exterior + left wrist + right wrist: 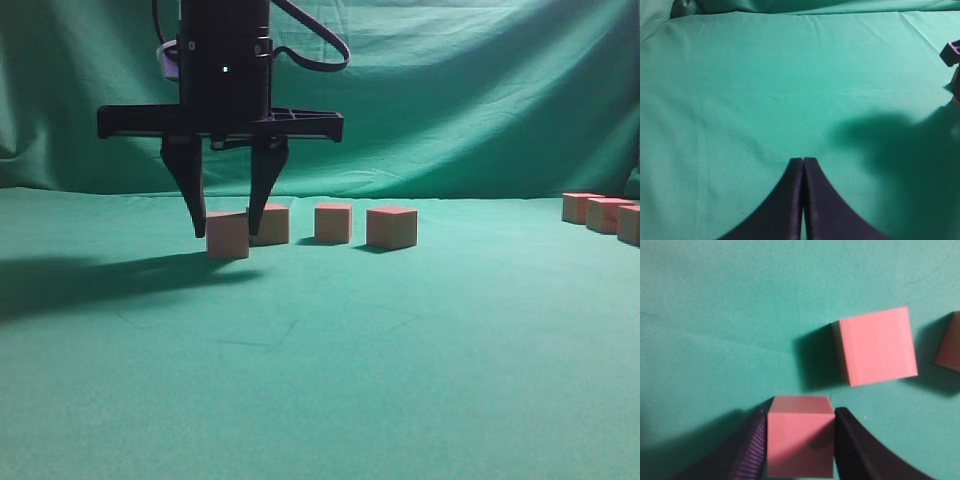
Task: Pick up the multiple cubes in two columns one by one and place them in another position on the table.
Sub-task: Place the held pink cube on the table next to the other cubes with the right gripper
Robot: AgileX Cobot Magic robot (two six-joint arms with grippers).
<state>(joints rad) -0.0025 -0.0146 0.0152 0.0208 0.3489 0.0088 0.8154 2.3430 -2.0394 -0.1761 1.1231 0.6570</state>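
Observation:
My right gripper (228,231) reaches down at the left of the exterior view, its black fingers against both sides of a pink-topped cube (227,235) that rests on the green table (330,370). The right wrist view shows that cube (800,440) filling the gap of the right gripper (801,412). Three more cubes (270,224) (333,222) (391,227) line up just behind and to the right. Another cube (877,346) lies ahead of the fingers. My left gripper (803,160) is shut and empty over bare cloth.
A second group of three cubes (607,215) sits at the far right edge of the table. A green backdrop cloth (450,90) hangs behind. The right arm casts a dark shadow (90,275) on the cloth to the left.

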